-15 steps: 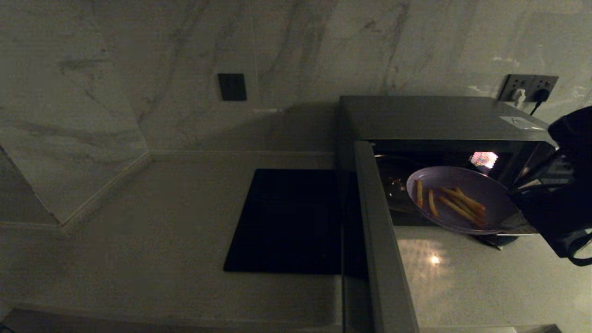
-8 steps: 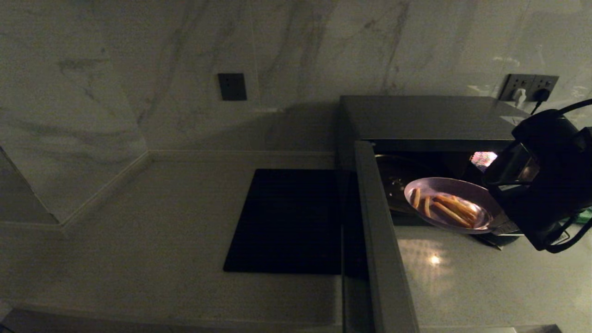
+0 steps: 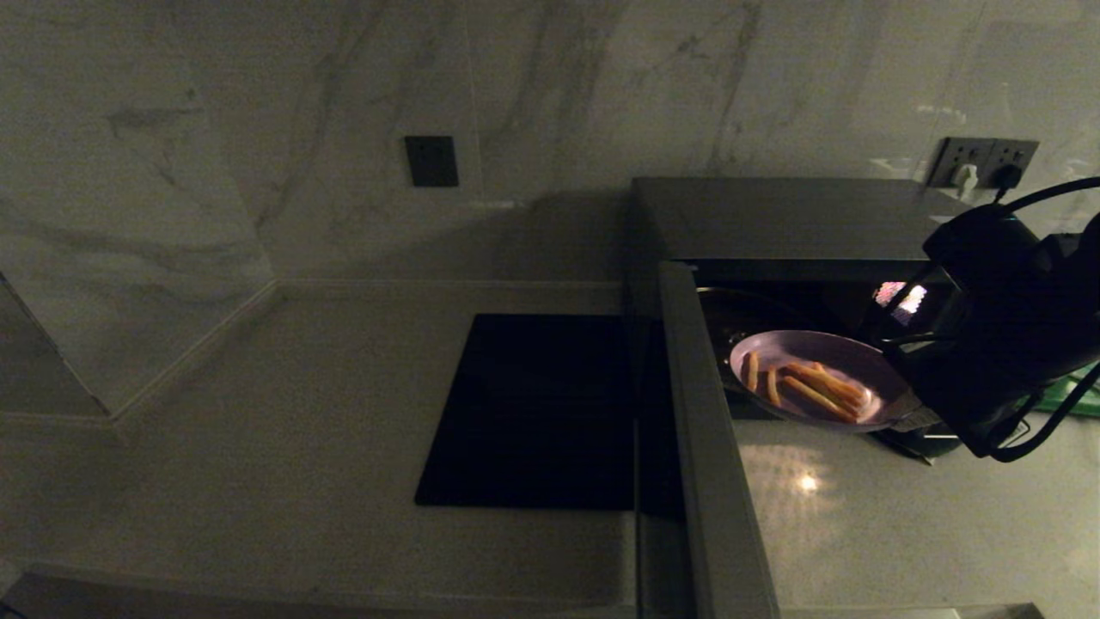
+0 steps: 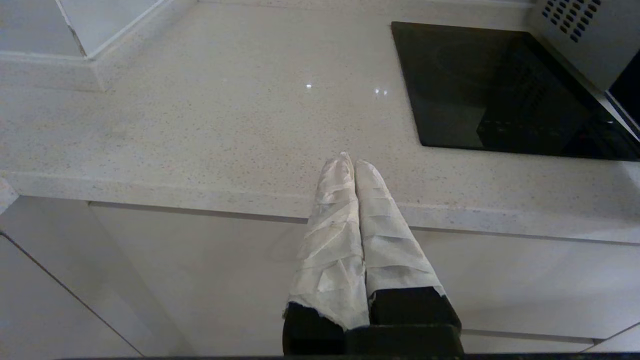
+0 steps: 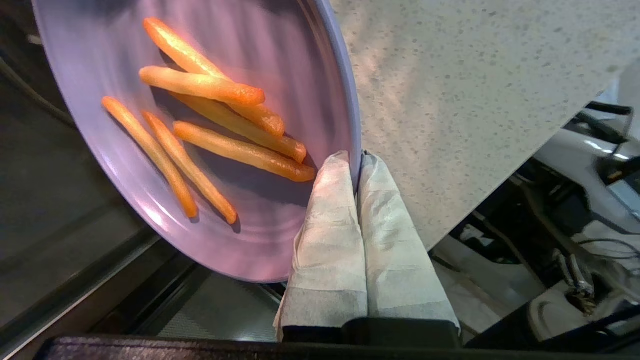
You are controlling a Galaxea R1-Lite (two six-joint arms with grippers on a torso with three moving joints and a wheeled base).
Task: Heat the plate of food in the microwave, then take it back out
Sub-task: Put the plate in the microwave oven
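We note right gripper [image 5: 356, 159] pinched on the rim of the plate of food [image 3: 812, 380], plate held at the open microwave [image 3: 799, 223] mouth above the worktop [image 3: 301, 413], left gripper [image 4: 350, 165] parked at worktop edge, fingers pressed together, empty.

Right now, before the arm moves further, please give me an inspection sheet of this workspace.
Surface: pale speckled countertop, with a flat black slab set left of the oven.
Job's things: plate of food held at the mouth of the microwave, whose door stands open; fries lie on the plate.
Clutter: green object partly hidden behind the right arm.
Grippers: right gripper shut on the plate's rim; left gripper shut, empty, at the counter's front edge.
Cables: black cable looping on the right arm; plug in the wall socket.
Surroundings: marble wall.
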